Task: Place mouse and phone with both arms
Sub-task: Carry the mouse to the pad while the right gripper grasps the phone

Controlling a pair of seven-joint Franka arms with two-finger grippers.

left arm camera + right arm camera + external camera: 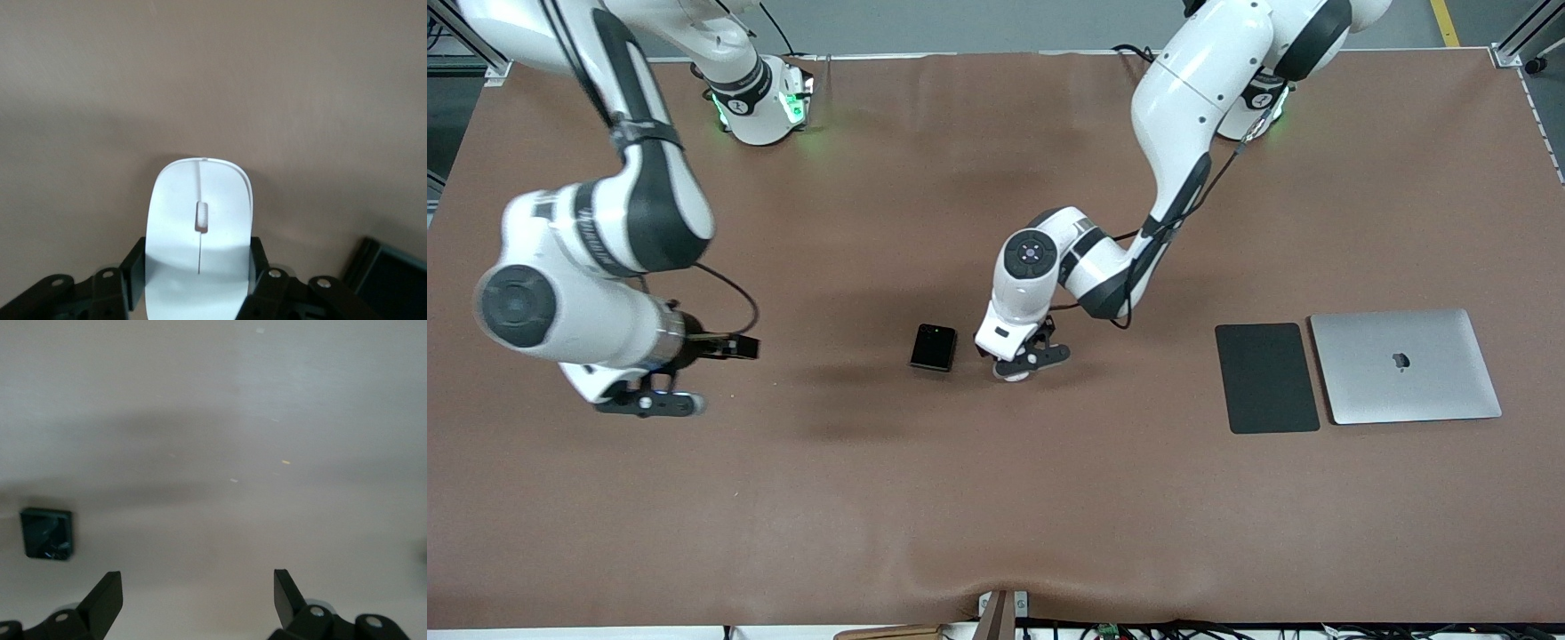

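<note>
The white mouse [200, 200] is held just above the brown table [996, 498] near its middle; only its edge [1016, 374] peeks out below my left gripper [1024, 360]. The left gripper [197, 263] is a little above the table, its fingers [133, 267] pressed against both sides of the mouse. The black phone [934, 347] lies flat beside it, toward the right arm's end, and also shows in the left wrist view [390, 280] and the right wrist view [45, 533]. My right gripper [649, 402] hangs open and empty [197, 587] over bare table near the right arm's end.
A flat dark-grey pad [1267, 378] and a closed silver laptop [1405, 366] lie side by side toward the left arm's end. The table's front edge has a small bracket [1003, 613] at its middle.
</note>
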